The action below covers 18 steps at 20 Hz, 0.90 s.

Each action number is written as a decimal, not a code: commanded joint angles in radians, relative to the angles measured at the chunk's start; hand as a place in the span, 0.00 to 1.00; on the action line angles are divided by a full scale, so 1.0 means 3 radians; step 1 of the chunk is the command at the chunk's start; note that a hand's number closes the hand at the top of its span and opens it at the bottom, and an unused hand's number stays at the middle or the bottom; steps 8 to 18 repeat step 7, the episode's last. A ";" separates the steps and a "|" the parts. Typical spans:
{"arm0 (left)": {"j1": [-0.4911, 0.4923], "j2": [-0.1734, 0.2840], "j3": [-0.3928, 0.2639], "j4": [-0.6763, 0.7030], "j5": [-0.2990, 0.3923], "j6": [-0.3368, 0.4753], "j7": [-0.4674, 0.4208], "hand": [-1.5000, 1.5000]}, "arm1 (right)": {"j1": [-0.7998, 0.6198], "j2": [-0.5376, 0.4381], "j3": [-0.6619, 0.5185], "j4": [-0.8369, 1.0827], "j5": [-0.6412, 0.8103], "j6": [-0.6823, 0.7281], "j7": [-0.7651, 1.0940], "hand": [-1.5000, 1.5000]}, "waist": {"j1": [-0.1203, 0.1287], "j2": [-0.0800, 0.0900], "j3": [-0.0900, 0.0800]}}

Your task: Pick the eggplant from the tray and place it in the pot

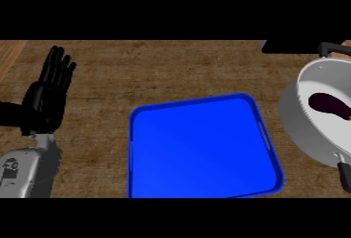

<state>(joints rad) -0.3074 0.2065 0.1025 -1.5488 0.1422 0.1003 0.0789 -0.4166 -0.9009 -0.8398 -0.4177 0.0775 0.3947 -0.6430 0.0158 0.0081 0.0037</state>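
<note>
Head view shows the eggplant (pixel 329 105) lying inside the pot (pixel 302 122), on its pale inner floor toward the far right of the picture. It is a dark purple, almost black, rounded shape, longer than wide, with a faint lighter sheen along one side; its stem end cannot be made out. The pot is a grey, steep-walled vessel cut off by the right edge, so only its left part shows. One dark handle (pixel 332 48) sticks out at its upper rim and another (pixel 344 176) at its lower rim, both partly clipped.

Just left of the pot, close to its wall, sits the blue tray (pixel 198 148), a rounded rectangle with a raised rim; its lower edge runs out of view. Everything rests on a brown wooden counter (pixel 158 69).

Well apart at the left edge, the left hand (pixel 47 95) stands with fingers straight and pointing up, holding nothing, above its grey forearm (pixel 27 169). No right hand appears.
</note>
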 commanded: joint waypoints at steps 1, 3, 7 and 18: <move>0.0090 -0.0027 0.0032 0.0115 0.0007 -0.0051 -0.0187 0.50 | 0.0044 -0.0278 -0.0069 0.0421 -0.0037 0.0223 -0.0208 0.00 | 0.0018 0.0013 0.0006; -0.0010 -0.0109 -0.0048 0.0070 -0.0060 0.0064 -0.0086 0.50 | 0.0164 -0.0363 -0.0092 0.0483 -0.0031 0.0256 -0.0354 0.00 | 0.0005 0.0013 0.0010; 0.0200 -0.0006 0.0026 -0.0011 0.0026 -0.0110 -0.0197 0.50 | 0.0334 -0.0475 -0.0113 0.0580 -0.0051 0.0382 -0.0475 0.00 | 0.0019 0.0008 0.0014; 0.0200 -0.0006 0.0026 -0.0011 0.0026 -0.0110 -0.0197 0.50 | 0.0334 -0.0475 -0.0113 0.0580 -0.0051 0.0382 -0.0475 0.00 | 0.0019 0.0008 0.0014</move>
